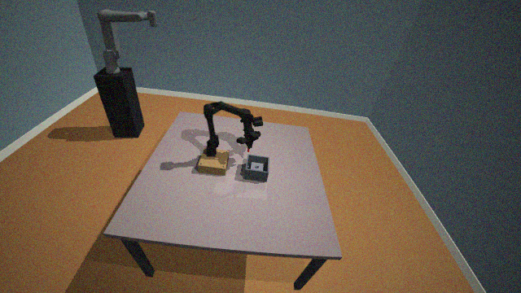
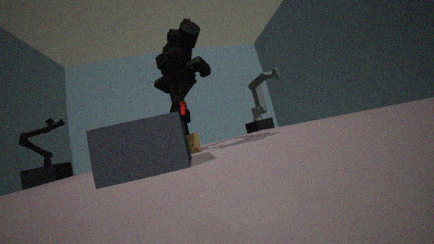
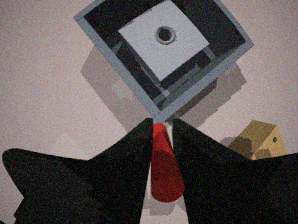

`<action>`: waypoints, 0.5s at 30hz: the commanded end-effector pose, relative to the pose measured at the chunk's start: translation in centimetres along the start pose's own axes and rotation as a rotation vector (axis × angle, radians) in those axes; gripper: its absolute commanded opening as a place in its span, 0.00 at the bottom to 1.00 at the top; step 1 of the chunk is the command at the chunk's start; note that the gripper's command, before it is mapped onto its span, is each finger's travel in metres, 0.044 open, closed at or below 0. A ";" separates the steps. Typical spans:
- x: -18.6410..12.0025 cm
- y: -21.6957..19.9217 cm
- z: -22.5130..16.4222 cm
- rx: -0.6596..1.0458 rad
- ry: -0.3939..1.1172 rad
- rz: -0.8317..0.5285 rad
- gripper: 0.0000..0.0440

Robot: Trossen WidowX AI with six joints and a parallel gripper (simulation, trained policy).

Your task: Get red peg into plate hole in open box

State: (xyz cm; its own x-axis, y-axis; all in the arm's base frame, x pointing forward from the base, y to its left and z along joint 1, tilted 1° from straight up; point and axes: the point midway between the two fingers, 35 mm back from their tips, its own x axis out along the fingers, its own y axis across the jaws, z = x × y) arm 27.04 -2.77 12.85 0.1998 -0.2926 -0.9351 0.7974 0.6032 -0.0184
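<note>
The red peg (image 1: 248,150) (image 2: 182,108) (image 3: 167,175) is between the fingers of my gripper (image 3: 163,122), which is shut on it. The peg is raised off the table, and its lower part sticks out below the fingertips. The grey open box (image 1: 256,176) (image 2: 139,152) (image 3: 117,70) stands on the table, just beyond the fingertips in the wrist view. Inside it lies the pale plate (image 3: 145,47) (image 1: 253,165) with a round hole (image 3: 165,34) in the middle. The peg is near the box's back edge in the top view, outside the plate's outline in the wrist view.
A yellow-tan block (image 1: 213,163) (image 2: 194,142) (image 3: 270,137) is at the arm's base, beside the box. The table (image 1: 195,212) carries both. A grey arm (image 1: 122,16) on a dark pedestal (image 1: 121,103) stands off the table. Another dark arm (image 2: 35,132) shows at the left in the exterior view.
</note>
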 end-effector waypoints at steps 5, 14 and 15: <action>1.1 -0.3 2.4 0.046 -0.005 -0.003 0.00; 2.9 -0.9 5.5 0.113 -0.018 -0.004 0.00; 3.1 -0.9 5.8 0.120 -0.019 -0.004 0.00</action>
State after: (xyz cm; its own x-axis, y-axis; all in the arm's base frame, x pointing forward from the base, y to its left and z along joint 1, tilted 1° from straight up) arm 29.70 -7.88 12.28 0.2069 -0.3123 -0.9272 0.8555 0.5176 0.0165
